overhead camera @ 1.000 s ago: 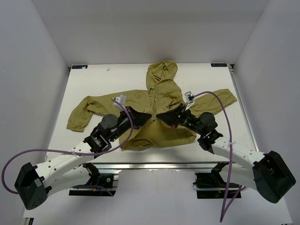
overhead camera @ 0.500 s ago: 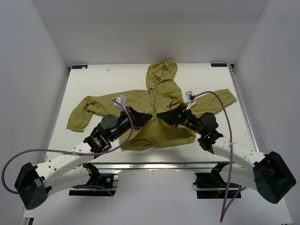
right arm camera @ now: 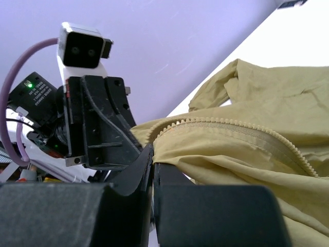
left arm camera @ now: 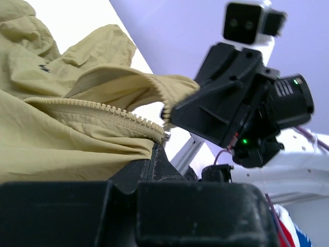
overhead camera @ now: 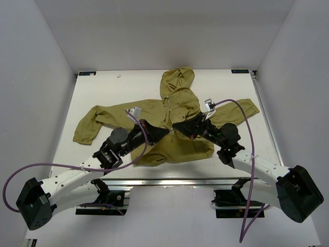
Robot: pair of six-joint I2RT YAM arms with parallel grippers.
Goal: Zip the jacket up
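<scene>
Top external view: jacket (overhead camera: pixel 177 110) spread on the white table (overhead camera: pixel 103 87), hood at the far end, sleeves out to the left and right.
Left gripper (overhead camera: pixel 164 130): pinched tight on one front edge of the jacket, right by the zipper (left arm camera: pixel 97 109).
Right gripper (overhead camera: pixel 176 125): clenched on the other front edge.
Both grippers: tip to tip, very close, over the middle of the jacket.
Hem: bunched up near the arms.
</scene>
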